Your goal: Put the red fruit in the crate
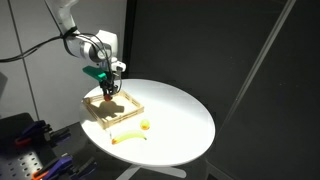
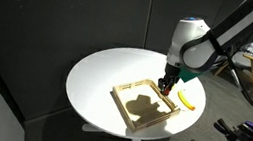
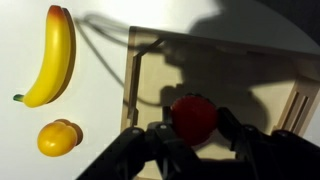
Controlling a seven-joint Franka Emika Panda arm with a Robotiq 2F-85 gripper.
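Red fruit (image 3: 193, 117) clasped in the gripper (image 3: 194, 132), above the light-wood crate (image 3: 133, 85), banana (image 3: 52, 55) alongside on white tabletop (image 3: 100, 105)

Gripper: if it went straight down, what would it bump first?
Probably the bare floor of the crate. The gripper points down over the inside, and the red fruit it holds would likely touch first. It is well above the table.

- crate (image 2: 123, 109): floor bare, open from above, low walls around;
- banana (image 3: 55, 55), small yellow fruit (image 3: 58, 138): just beside one wall;
- table (image 2: 95, 76): open surface on other sides
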